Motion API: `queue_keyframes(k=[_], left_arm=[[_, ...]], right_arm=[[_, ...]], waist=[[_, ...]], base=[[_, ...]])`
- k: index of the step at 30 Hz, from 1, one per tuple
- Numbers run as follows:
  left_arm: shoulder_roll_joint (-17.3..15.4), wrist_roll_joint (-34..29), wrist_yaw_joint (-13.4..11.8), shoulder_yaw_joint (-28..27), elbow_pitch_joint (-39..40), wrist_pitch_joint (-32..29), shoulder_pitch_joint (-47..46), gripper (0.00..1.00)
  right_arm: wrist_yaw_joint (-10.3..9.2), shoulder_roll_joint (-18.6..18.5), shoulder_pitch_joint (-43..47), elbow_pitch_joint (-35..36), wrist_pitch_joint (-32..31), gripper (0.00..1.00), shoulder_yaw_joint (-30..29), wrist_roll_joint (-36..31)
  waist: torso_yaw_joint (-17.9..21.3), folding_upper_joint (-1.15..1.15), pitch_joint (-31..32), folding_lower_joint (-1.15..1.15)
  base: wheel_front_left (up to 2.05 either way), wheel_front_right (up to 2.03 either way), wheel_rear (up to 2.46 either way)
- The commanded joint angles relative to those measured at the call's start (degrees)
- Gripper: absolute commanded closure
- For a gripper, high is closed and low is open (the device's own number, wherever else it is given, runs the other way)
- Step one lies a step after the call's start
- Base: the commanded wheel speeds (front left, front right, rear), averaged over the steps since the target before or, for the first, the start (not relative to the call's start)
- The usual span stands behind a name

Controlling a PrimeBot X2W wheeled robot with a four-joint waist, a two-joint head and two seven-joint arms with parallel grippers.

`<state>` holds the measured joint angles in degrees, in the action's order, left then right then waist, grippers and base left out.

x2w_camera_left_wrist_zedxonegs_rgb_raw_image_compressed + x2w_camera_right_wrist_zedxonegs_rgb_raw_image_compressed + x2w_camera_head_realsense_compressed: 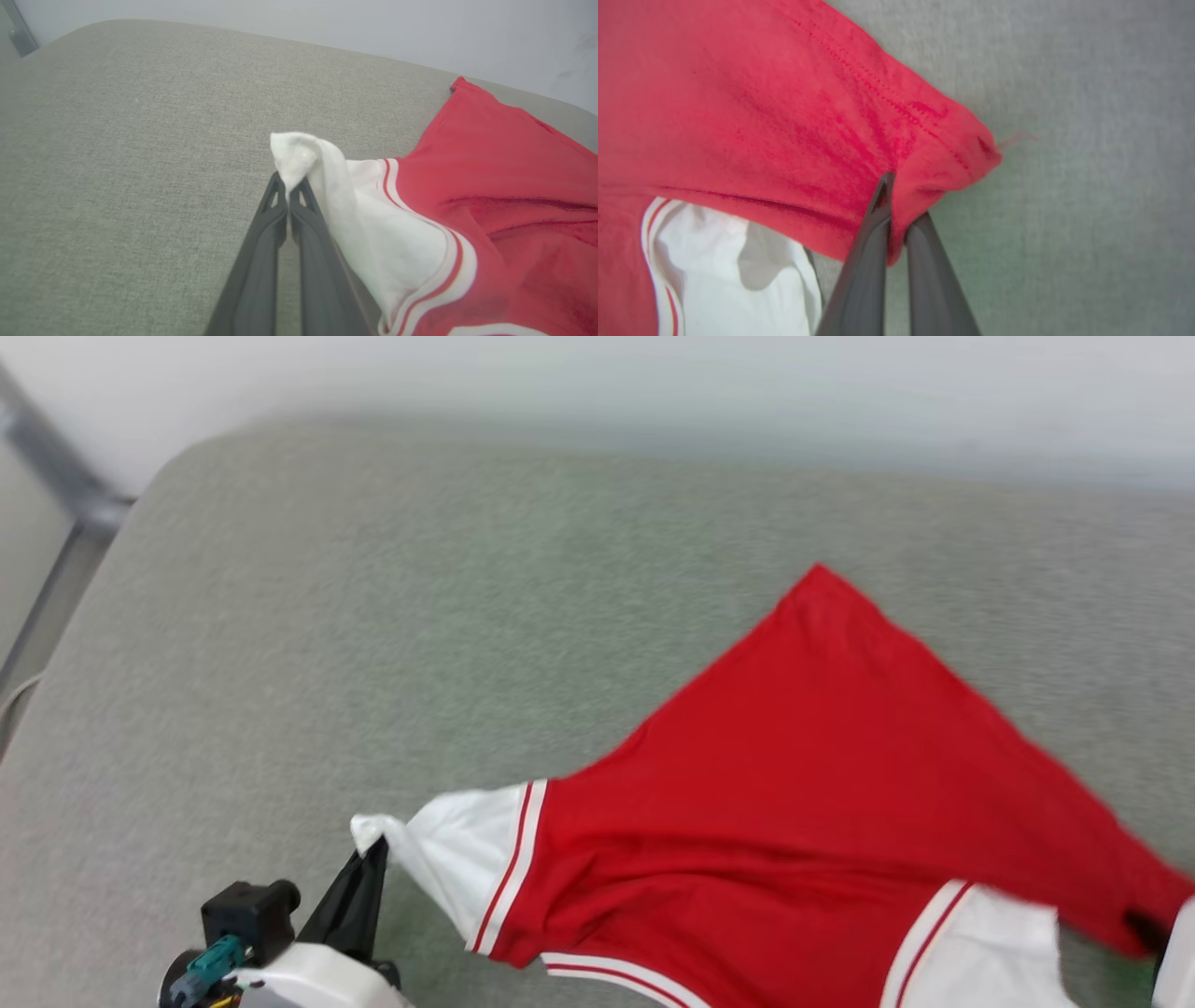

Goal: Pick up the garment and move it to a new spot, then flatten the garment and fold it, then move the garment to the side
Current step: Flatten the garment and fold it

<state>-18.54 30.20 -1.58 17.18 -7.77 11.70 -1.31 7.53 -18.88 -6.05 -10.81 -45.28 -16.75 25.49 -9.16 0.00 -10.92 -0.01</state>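
The red jersey (822, 775) is stretched over the grey cushion, plain red side up, its letters hidden. My left gripper (373, 847) is shut on the tip of one white sleeve (448, 859) at the lower left; in the left wrist view the sleeve (373, 219) bunches over the pinched fingertips of that gripper (288, 184). My right gripper (896, 205) is shut on a red hem corner (943, 154) of the jersey, which lies on the cushion. The other white sleeve (980, 952) lies at the bottom right of the head view and shows under the red cloth (738, 270).
The grey upholstered surface (467, 616) spreads wide to the left and back. A pale wall (653, 383) runs behind it. A dark metal frame (65, 495) stands beyond the cushion's far left corner.
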Motion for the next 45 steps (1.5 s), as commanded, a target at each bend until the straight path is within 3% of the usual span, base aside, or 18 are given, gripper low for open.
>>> queue_keyframes(k=[1, 6, 14, 15, 16, 17, 21, 28, 33, 37, 45], left_arm=[[-0.9, 0.6, -0.5, -0.6, -0.1, -0.6, 1.9, 1.0], [-2.1, 1.3, -1.1, -1.2, 0.0, -0.8, 5.4, 1.0], [-3.0, 1.7, -2.2, -1.9, 1.6, -1.4, 7.3, 1.0], [-3.1, 1.7, -2.4, -1.9, 1.8, -1.6, 7.2, 1.0], [-3.4, 1.2, -2.4, -1.7, 2.1, -1.7, 7.1, 1.0], [-3.5, 1.0, -2.5, -1.5, 2.3, -1.8, 6.9, 1.0], [-3.2, 1.1, -2.6, -1.4, 3.1, -1.8, 5.9, 1.0], [-1.9, 0.2, -2.8, 0.0, 4.3, -1.5, 3.4, 1.0], [-0.9, -0.8, -2.8, 1.1, 4.5, -0.9, 1.1, 1.0], [0.4, -1.4, -2.4, 2.2, 4.3, 0.0, -1.1, 1.0], [2.5, -2.1, -1.4, 3.9, 3.3, 1.2, -5.0, 1.0]], right_arm=[[-0.08, 2.8, 6.0, 2.3, 1.2, 1.0, -1.7, 0.2], [-0.08, 11.3, 16.7, 6.9, 3.5, 1.0, -4.6, 2.0], [-0.07, 15.7, 23.8, 7.5, 5.1, 1.0, -4.2, 4.9], [-0.07, 15.8, 23.6, 7.4, 6.1, 0.82, -3.8, 5.5], [-0.07, 15.9, 22.8, 7.4, 7.4, 0.04, -3.6, 6.6], [-0.07, 16.0, 22.0, 7.5, 8.9, 0.0, -3.2, 7.0], [-0.06, 15.8, 19.1, 9.4, 15.5, 0.0, -1.6, 10.4], [-0.06, 8.3, 11.7, 10.6, 30.8, 0.0, 4.0, 7.0], [-0.06, 3.8, 4.6, 7.7, 35.6, 0.0, 9.6, 3.0], [-0.06, -0.2, -1.6, 4.9, 31.7, 0.0, 13.9, 2.0], [-0.07, -7.5, -13.7, 1.2, 6.9, 0.0, 20.3, 7.1]], waist=[[5.2, 0.0, 4.1, 0.01], [8.6, 0.0, 6.4, 0.01], [11.1, 0.0, 6.7, 0.01], [11.3, 0.0, 6.6, 0.01], [11.4, 0.0, 6.5, 0.01], [11.5, 0.0, 6.4, 0.01], [11.0, 0.0, 6.0, 0.01], [8.5, 0.0, 4.3, 0.01], [6.1, 0.0, 1.9, 0.01], [3.9, 0.0, -0.3, 0.01], [0.7, 0.0, -4.4, 0.01]], base=[[0.0, 0.0, 0.0], [0.0, 0.0, 0.0], [0.0, 0.0, 0.0], [0.0, 0.0, 0.0], [0.0, 0.0, 0.0], [0.0, 0.0, 0.0], [0.0, 0.0, 0.0], [0.0, 0.0, 0.0], [0.0, 0.0, 0.0], [0.0, 0.0, 0.0], [0.0, 0.0, 0.0]])
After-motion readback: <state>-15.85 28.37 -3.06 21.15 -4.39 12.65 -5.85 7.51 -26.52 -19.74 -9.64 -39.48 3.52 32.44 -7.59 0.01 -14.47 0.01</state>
